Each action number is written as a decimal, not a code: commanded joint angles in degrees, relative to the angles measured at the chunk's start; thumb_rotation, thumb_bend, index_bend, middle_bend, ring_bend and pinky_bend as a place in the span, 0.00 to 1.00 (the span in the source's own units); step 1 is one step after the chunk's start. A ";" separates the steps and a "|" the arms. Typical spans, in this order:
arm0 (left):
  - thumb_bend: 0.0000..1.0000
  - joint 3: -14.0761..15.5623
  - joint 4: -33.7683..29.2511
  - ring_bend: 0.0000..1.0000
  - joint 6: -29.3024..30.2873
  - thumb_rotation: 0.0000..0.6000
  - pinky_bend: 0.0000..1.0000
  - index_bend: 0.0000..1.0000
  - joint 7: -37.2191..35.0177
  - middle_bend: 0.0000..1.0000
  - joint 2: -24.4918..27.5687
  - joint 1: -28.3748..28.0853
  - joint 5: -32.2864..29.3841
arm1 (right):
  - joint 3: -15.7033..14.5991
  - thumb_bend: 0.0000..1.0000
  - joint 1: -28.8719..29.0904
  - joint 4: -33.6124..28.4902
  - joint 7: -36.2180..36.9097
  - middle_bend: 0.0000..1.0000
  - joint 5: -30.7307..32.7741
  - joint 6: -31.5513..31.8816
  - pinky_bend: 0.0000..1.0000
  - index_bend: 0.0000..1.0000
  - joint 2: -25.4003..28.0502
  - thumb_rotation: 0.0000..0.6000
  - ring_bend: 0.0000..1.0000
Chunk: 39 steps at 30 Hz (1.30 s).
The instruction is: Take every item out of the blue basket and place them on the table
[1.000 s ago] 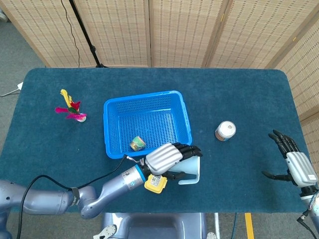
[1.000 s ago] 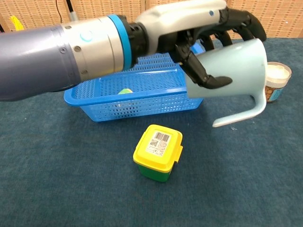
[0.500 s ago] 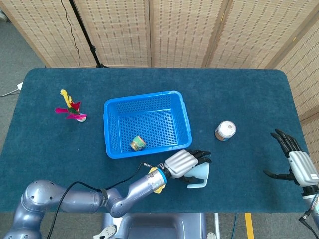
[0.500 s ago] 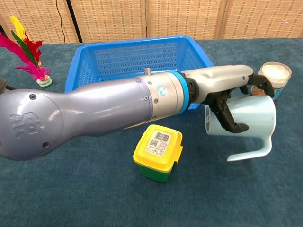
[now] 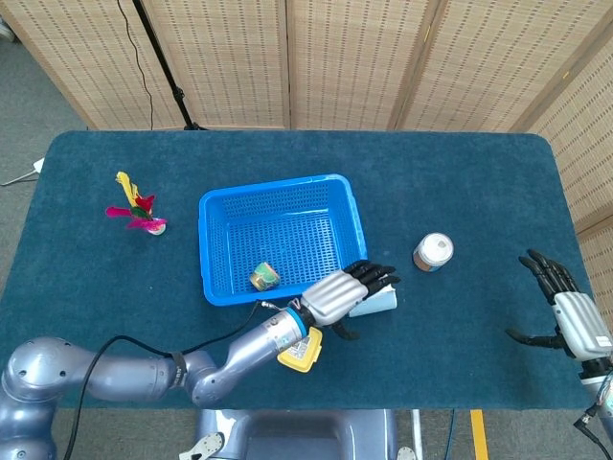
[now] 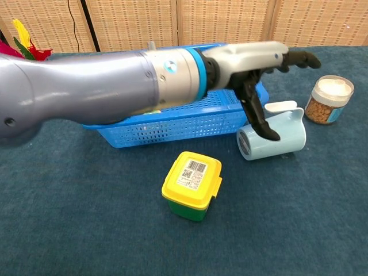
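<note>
Hovering hand point(image 6: 253, 63), apparently clear of mug point(image 6: 271, 137).

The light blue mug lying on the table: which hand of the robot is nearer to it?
Left. The left hand hovers directly over the light blue mug, fingers spread, holding nothing. The right hand is far off at the table's opposite edge, beyond the jar.

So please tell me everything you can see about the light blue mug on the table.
The light blue mug is pale, smooth and glossy, like plastic or ceramic. It lies on its side on the dark blue tablecloth, just outside the blue basket, at its near right corner, with one round end towards the camera and its handle on top. The left hand is above it with fingers spread; its thumb reaches down in front of the mug, but contact cannot be confirmed.
</note>
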 commanded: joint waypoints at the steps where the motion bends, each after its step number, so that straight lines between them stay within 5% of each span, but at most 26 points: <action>1: 0.15 -1.14 -7.31 0.00 0.64 1.00 0.00 0.00 0.47 0.00 10.84 3.00 -3.49 | -0.13 0.00 0.11 -0.06 -0.34 0.00 -0.22 -0.16 0.00 0.00 -0.09 1.00 0.00; 6: 0.15 -0.69 -10.60 0.00 0.17 1.00 0.00 0.00 3.83 0.00 21.03 3.51 -10.44 | -0.28 0.00 0.34 -0.24 -1.25 0.00 -0.29 -0.65 0.00 0.00 -0.38 1.00 0.00; 10: 0.15 2.46 -8.88 0.00 -1.27 1.00 0.00 0.00 7.79 0.00 24.39 1.79 -16.09 | -0.40 0.00 0.58 -0.53 -2.21 0.00 -0.27 -1.21 0.00 0.00 -0.69 1.00 0.00; 25: 0.15 13.81 4.52 0.00 -2.94 1.00 0.00 0.00 18.82 0.00 17.96 -6.50 -28.11 | -0.18 0.00 0.99 -0.64 -3.96 0.00 1.40 -3.09 0.00 0.00 -1.30 1.00 0.00; 39: 0.06 17.94 4.45 0.00 -2.89 1.00 0.00 0.00 20.91 0.00 18.35 -6.80 -24.07 | -0.05 0.00 1.21 -0.92 -4.97 0.00 2.04 -3.95 0.00 0.00 -1.68 1.00 0.00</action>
